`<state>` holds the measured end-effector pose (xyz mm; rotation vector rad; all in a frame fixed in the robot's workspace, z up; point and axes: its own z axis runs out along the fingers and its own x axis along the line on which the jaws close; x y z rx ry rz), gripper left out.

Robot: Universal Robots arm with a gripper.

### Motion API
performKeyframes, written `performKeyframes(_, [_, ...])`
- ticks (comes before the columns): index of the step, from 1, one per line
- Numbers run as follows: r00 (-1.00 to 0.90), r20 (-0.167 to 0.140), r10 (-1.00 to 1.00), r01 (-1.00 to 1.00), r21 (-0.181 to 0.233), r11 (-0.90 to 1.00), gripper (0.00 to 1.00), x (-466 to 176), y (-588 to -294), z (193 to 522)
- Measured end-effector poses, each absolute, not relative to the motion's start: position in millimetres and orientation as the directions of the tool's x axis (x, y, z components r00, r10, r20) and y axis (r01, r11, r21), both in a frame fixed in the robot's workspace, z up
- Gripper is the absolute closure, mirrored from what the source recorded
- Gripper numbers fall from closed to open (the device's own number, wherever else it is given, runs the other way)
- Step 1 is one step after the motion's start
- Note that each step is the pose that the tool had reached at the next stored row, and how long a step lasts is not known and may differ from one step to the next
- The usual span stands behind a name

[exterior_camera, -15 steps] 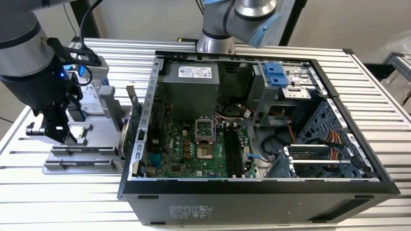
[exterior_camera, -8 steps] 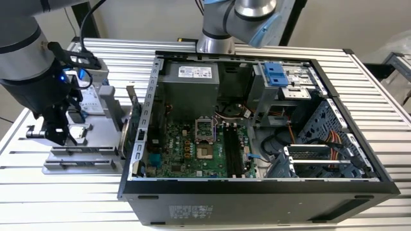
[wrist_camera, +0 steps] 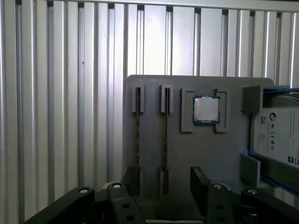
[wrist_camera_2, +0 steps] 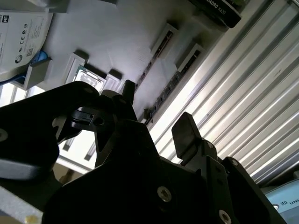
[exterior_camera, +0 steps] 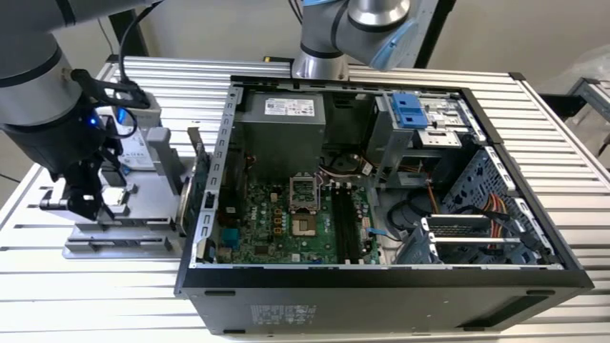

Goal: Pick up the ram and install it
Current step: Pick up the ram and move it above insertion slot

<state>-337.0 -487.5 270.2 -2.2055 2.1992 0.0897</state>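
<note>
Exterior view evenly and brightly lit from overhead, with mild sheen on the table (exterior_camera: 586,179) slats and the case (exterior_camera: 381,300) interior in soft shadow; second wrist view harsh in contrast, slats glaring near white and the gripper (wrist_camera_2: 156,105) a black backlit silhouette; first wrist view flat, darkest at the gripper.

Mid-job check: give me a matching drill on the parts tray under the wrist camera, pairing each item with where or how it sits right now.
Items:
1. ram sticks
2. processor chip
3. hard drive
4. tool

States:
A. silver square lying in a shallow pocket
B. open, above the grey tray
C. white-labelled, at the tray's end past the chip
D. thin, on edge in two parallel slots

Pairs: 1-D, 2-A, 3-C, 4-B.
</note>
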Motion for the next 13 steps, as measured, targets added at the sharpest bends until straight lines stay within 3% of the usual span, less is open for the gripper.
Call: performKeyframes(13, [0.002,-0.059,-0.998,-1.000,0.028,-0.003,0.00,-337.5,-489.6,259.9])
